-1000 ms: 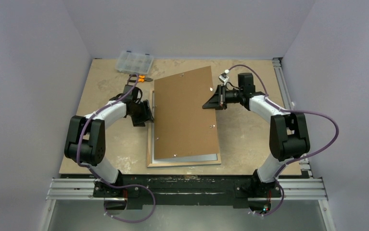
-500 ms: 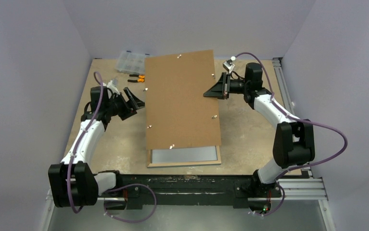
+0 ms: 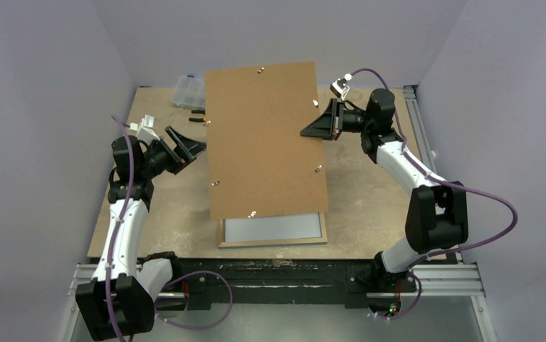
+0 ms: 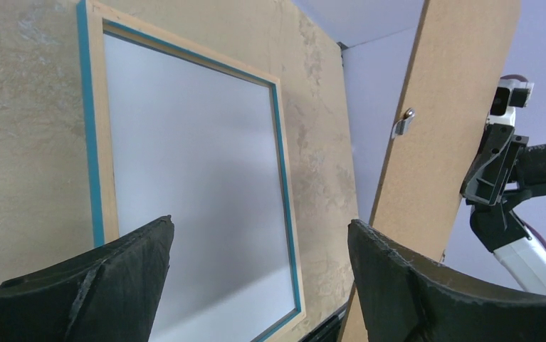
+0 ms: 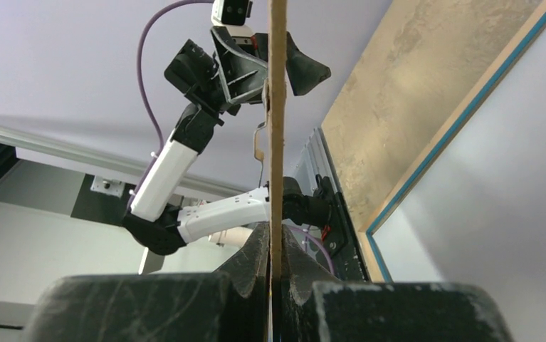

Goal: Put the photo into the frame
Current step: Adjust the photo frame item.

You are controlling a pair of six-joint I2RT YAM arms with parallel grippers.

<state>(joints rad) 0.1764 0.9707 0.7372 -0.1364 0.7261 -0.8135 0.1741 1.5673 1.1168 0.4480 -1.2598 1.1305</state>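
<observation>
- The brown cardboard backing board (image 3: 266, 139), which lay nearly flat and skewed over the frame a second ago, is now lifted clear of it, roughly level. The whole board is well above the desk (image 3: 156, 206).
- The right gripper (image 3: 324, 122) is clamped on the board's right edge. In its wrist view the board runs edge-on straight up from between the fingers.
- The left gripper (image 3: 188, 146) has let go of the board's left edge and backed off to the left. Its jaws are now spread wide and empty, and the board is just to its right.
- The thin rectangular frame (image 4: 88, 142), wood back up with a blue rim, lies flat below and ahead of the left gripper, now mostly uncovered.
- A pale sheet fills the opening, probably the photo (image 4: 191, 178) lying white back up. I cannot rule out bare glazing.
- Judgement: the board hangs on one grip alone and could swing or slip. The opening is now free for checking the photo's seating before the board goes back down.
</observation>
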